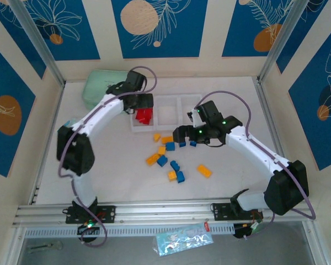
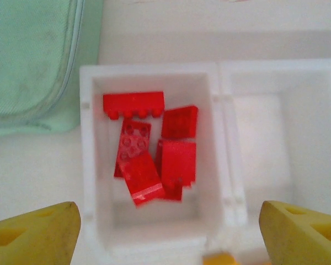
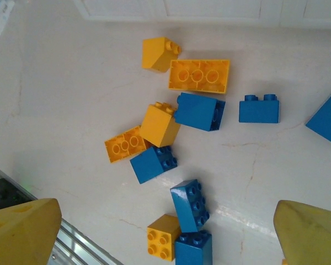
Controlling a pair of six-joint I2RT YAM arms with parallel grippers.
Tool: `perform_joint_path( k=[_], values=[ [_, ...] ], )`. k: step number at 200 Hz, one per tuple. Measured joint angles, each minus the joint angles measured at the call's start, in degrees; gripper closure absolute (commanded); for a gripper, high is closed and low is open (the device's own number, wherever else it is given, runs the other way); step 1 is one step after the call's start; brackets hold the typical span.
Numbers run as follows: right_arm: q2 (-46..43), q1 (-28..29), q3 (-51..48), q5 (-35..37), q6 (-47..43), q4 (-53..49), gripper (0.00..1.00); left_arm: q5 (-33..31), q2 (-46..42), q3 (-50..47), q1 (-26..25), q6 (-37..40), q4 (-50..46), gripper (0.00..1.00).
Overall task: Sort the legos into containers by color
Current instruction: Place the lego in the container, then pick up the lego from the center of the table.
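Hovering with both sets of fingers spread wide, I hold nothing in either. My left gripper (image 2: pixel 168 234) hangs above the leftmost bin (image 2: pixel 88 143) of the containers (image 1: pixel 166 113), its jaws standing wider than that bin, and several red legos (image 2: pixel 149 149) lie heaped inside. My right gripper (image 3: pixel 165 232) is just as wide open over the loose blue and yellow-orange bricks (image 3: pixel 171 127) on the table (image 1: pixel 121 176), just in front of the bins.

The pile below my right fingers worries me most. Several bricks touch: a yellow one leans on a blue one, and others sit corner to corner. If I close there carelessly, I judge I could pinch two colours at once or knock a neighbour away. On the left, my fingers straddle the bin walls, so dropping lower could catch a rim and drag the whole joined row. The middle bin (image 2: pixel 281 127) looks empty. The far one is partly behind my right arm, so I cannot be sure of it.

My left arm reaches forward with a bent elbow, wrist pointing down at a slant beside the mint-green pouch (image 2: pixel 27 61). My right arm curves in from its base towards the table's middle, wrist also pointing down.
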Motion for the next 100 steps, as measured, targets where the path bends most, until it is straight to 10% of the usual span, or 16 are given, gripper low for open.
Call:
perform_joint_path(
  k=[100],
  values=[
    [11.5, 7.15, 7.21, 8.96, -0.17, -3.1, 0.13, 13.86, -30.27, -38.27, -5.86, -4.44, 10.03, 0.01]
  ],
)
